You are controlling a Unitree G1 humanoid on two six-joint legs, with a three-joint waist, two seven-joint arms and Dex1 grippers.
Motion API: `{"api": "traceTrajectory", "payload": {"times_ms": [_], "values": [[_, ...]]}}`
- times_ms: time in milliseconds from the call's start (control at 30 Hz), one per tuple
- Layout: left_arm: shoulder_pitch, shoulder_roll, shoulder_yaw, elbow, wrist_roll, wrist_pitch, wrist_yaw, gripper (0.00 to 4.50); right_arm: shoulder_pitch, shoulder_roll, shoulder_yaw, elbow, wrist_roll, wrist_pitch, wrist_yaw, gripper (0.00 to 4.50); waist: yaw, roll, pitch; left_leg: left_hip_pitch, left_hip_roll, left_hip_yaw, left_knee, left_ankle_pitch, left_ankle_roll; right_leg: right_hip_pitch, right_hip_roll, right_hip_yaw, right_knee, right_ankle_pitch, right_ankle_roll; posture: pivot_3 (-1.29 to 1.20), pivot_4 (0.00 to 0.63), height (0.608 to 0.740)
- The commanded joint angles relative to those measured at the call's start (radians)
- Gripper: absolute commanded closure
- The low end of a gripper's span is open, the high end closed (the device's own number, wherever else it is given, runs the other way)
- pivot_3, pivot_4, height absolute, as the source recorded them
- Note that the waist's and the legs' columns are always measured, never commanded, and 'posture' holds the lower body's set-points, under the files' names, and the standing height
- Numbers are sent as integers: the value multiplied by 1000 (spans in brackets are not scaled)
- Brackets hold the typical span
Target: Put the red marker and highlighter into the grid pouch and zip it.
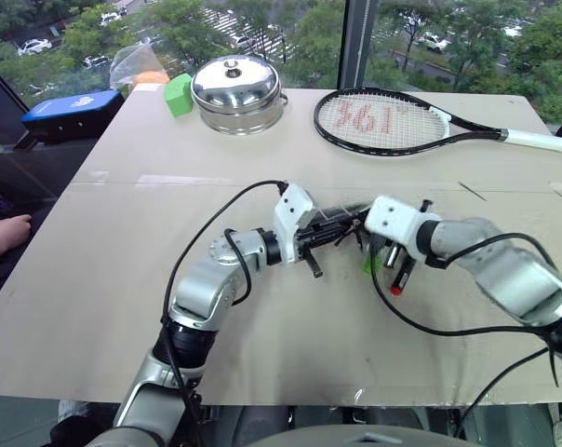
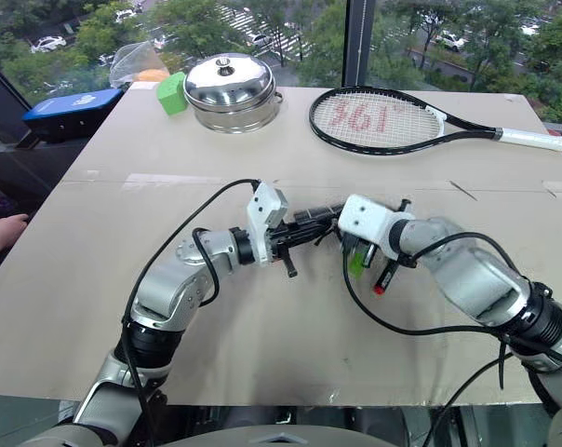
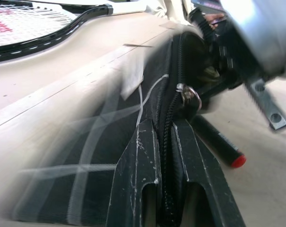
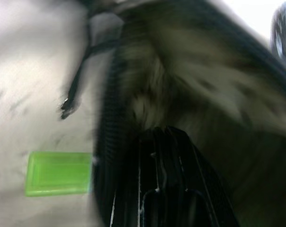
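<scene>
Left eye view shows both arms meeting over the middle of the cardboard-covered table point(image 1: 123, 307), where the grid pouch point(image 3: 110, 137) lies mostly hidden between them. The left gripper point(image 3: 164, 156) has its two black fingers pressed together on the zipper edge of the pouch, the zipper teeth running up between them toward a small metal ring. The right gripper point(image 4: 162, 156) has its jaws closed and reaches down to the open mouth of the pouch; whether it pinches the fabric cannot be told. The red marker point(image 1: 402, 277) lies on the table just beside the pouch, under the right wrist, its red end pointing toward the robot. The highlighter point(image 4: 58, 173) lies flat on the table right next to the pouch's zipper edge, outside it. At the far side of the table stand a steel pot with a lid point(image 1: 236, 91), a green block point(image 1: 178, 94) beside it, and a tennis racket point(image 1: 383, 121). A person's hand point(image 1: 4, 233) rests at the left edge.
</scene>
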Motion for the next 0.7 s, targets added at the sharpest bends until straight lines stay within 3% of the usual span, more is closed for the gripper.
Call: {"api": "traceTrajectory", "payload": {"times_ms": [33, 167, 200, 233, 367, 467, 567, 700], "values": [[-12, 22, 31, -50, -18, -5, -13, 4500, -59, 13, 10, 95, -139, -216, 36, 4484, 1, 0, 0, 0, 0, 0, 0, 1, -1, 0, 0, 0, 0, 0, 0, 0, 150, 740], [-6, 51, 48, -50, -16, 2, -7, 4500, -58, 54, -40, 136, -179, -267, 69, 2906, 6, 0, 0, 0, 1, 0, 0, 4, -6, 0, 0, 0, 0, 0, 0, 0, 150, 740], [-4, 55, 53, -50, -17, 6, -5, 4500, -57, 60, -52, 139, -191, -272, 73, 2241, 6, 0, 0, 0, 1, 0, 0, 4, -6, 0, 0, -1, 0, 0, 0, 0, 150, 740], [-1, 61, 58, -49, -16, 8, -3, 4500, -52, 61, -72, 130, -196, -267, 79, 2006, 6, 0, 0, 0, 1, 0, 0, 4, -7, 0, 0, -1, 0, 0, 0, 0, 150, 740], [4, 86, 68, -28, -5, -4, -7, 4500, -11, 58, -167, 43, -167, -204, 129, 39, 7, 0, 0, 0, 1, 0, 0, 4, -7, 0, -1, -1, 0, 0, 0, 0, 150, 740], [4, 106, 68, -11, 6, -26, -20, 4500, 45, 81, -283, -68, -78, -60, 167, 10, 7, 0, 0, 0, 1, 0, 0, 4, -7, 1, -1, -1, 0, 0, 0, 0, 150, 740], [-2, 129, 79, 28, 28, -61, -21, 4500, 110, 145, -452, -237, 55, 271, 176, 10, 7, 0, 0, 0, 1, -1, 0, 4, -7, 1, -1, -2, 0, 0, 0, 0, 150, 740], [-15, 149, 100, 89, 58, -105, -17, 4500, 163, 372, -598, -382, 66, 686, 30, 10, 6, -1, 0, 1, 2, -2, 0, 3, -6, 2, -1, -3, 1, 0, -1, 0, 150, 740]]}}
